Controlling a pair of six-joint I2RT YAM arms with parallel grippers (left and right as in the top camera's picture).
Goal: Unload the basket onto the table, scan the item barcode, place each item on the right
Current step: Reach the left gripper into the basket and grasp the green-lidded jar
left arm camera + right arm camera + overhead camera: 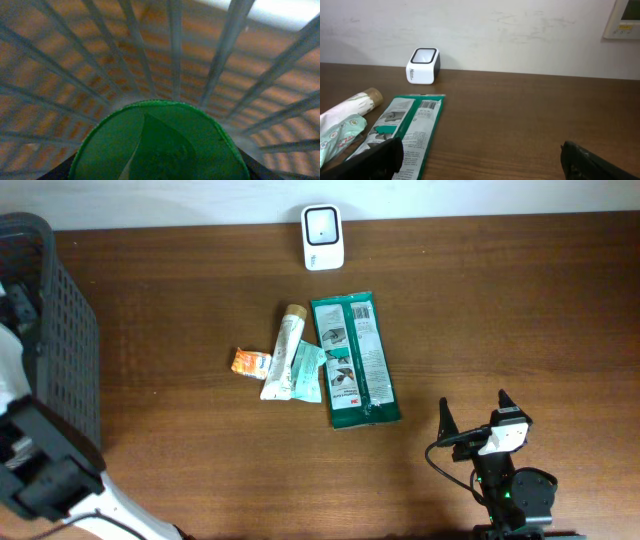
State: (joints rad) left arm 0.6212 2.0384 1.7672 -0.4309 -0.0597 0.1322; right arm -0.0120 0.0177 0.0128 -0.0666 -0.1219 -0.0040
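The white barcode scanner [323, 237] [423, 65] stands at the table's far edge by the wall. My left gripper [160, 170] is down inside the dark mesh basket [60, 330], shut on a round green item [160, 140]. Its dark fingers [60, 170] press against both sides of the item, and no barcode shows on it. My right gripper [474, 402] [482, 152] hovers open and holds nothing over the wood at the near right. Its left fingertip is by the corner of the green packet.
A long green packet [355, 360] [405, 130] lies mid-table with its printed back up. Left of it lie a white tube [284, 352] [350, 112], a teal-and-white sachet [307, 370] and a small orange sachet [250, 363]. The basket's bars [225, 50] close in around the left gripper.
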